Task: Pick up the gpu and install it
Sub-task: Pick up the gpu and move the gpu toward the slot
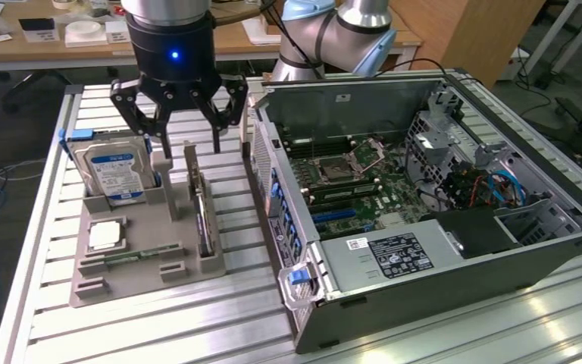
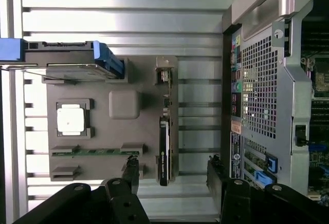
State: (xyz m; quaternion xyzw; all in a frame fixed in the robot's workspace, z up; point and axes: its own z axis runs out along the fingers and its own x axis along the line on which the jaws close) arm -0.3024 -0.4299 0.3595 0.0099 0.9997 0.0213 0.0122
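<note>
A: Surface?
B: Slotted aluminium table (image 1: 170, 326); wooden desk (image 1: 69, 49) behind, upper left of the exterior view.
A: Holders?
B: Grey tray (image 1: 129, 282), left: hard drive (image 1: 117, 173) with blue-white label, CPU (image 1: 106, 235), memory stick (image 1: 134, 258), gpu (image 1: 202, 220) on edge. Open PC case (image 1: 412, 284) right. Text unreadable.
A: Gripper (image 1: 188, 144)?
B: Jaws spread wide, empty, above the gpu.

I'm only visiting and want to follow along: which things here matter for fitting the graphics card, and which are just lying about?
In the job:
thin dark circuit card with silvery bracket, standing on edge in the grey plastic tray
open black claw above it
open dark metal computer case

Lying about:
boxy silver hard drive with blue-white label
square silvery chip
narrow green memory stick
</note>
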